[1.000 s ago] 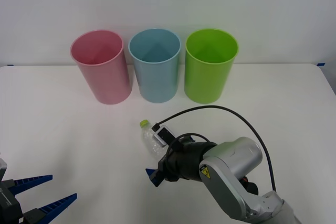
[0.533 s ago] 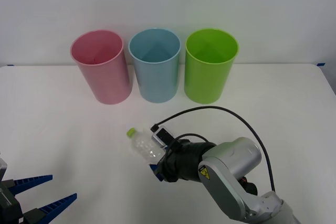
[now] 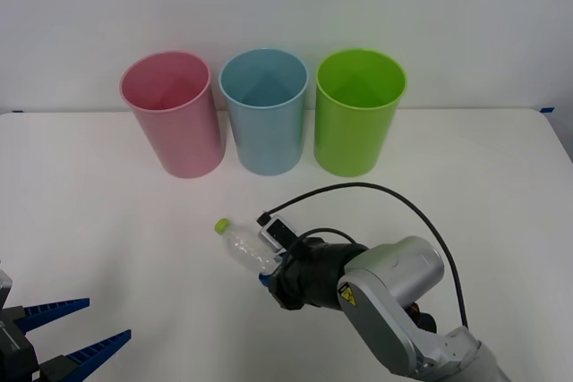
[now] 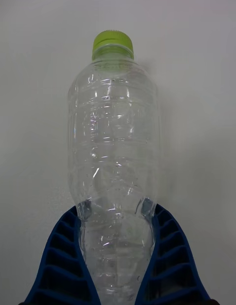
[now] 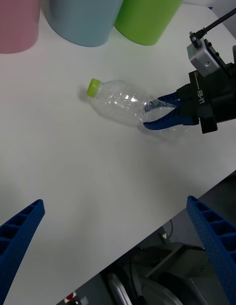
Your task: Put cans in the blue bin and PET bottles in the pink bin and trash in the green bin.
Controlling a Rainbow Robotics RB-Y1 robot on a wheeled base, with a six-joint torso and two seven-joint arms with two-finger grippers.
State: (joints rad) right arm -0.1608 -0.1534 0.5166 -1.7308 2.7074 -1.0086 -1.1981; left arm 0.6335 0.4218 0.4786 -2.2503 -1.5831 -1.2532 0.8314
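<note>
A clear crinkled PET bottle point(image 3: 243, 246) with a yellow-green cap is held lying sideways just above the table, cap pointing left. My right gripper point(image 3: 271, 276) is shut on its lower body; the blue fingers point(image 4: 167, 256) squeeze the bottle point(image 4: 113, 152) in at both sides. The left wrist view has the bottle point(image 5: 120, 101) and that gripper point(image 5: 164, 113) over the white table. At the back stand the pink bin point(image 3: 173, 114), the blue bin point(image 3: 265, 110) and the green bin point(image 3: 358, 111) in a row. My left gripper point(image 3: 81, 328) waits open at the front left corner.
The white table point(image 3: 107, 221) spreads wide between the bottle and the bins. A black cable point(image 3: 376, 190) loops over the right arm. The table's front edge point(image 5: 147, 226) lies near the left gripper.
The bottle has gone from lying with its cap toward the bins to lying sideways, cap swung to the left, and now hangs in the shut right gripper. The left arm has not moved.
</note>
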